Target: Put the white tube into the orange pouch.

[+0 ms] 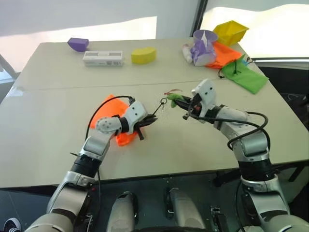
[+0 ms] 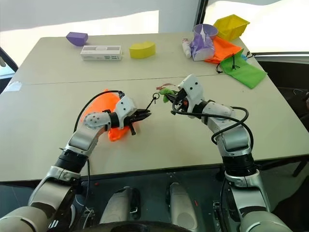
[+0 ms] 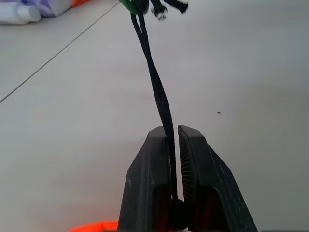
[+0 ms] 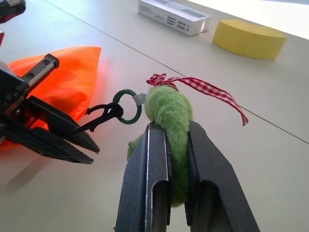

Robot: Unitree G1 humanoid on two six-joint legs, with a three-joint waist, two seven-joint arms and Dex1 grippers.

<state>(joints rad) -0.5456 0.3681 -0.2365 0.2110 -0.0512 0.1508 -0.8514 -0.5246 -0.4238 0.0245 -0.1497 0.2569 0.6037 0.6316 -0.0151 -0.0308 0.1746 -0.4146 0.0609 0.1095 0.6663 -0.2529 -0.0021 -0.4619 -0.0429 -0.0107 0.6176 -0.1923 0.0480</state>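
Observation:
The orange pouch [image 1: 110, 107] lies on the table under my left forearm, with its black cord [image 3: 157, 87] stretched taut toward the right. My left gripper [image 1: 152, 117] is shut on that cord close to the pouch mouth. The cord ends in a dark ring [image 4: 126, 106] and a fuzzy green pompom [image 4: 169, 108] with a red checked ribbon. My right gripper [image 4: 171, 125] is shut on the pompom, held well above the table. The white tube lies beside the purple cup.
Along the far edge sit a purple block [image 1: 77, 44], a long white box [image 1: 103, 58] and a yellow block [image 1: 144, 55]. Far right are a white bottle [image 1: 186, 52], a purple cup [image 1: 205, 46], a yellow bin [image 1: 230, 31], another orange pouch [image 1: 224, 53] and a lime-green pouch [image 1: 246, 75].

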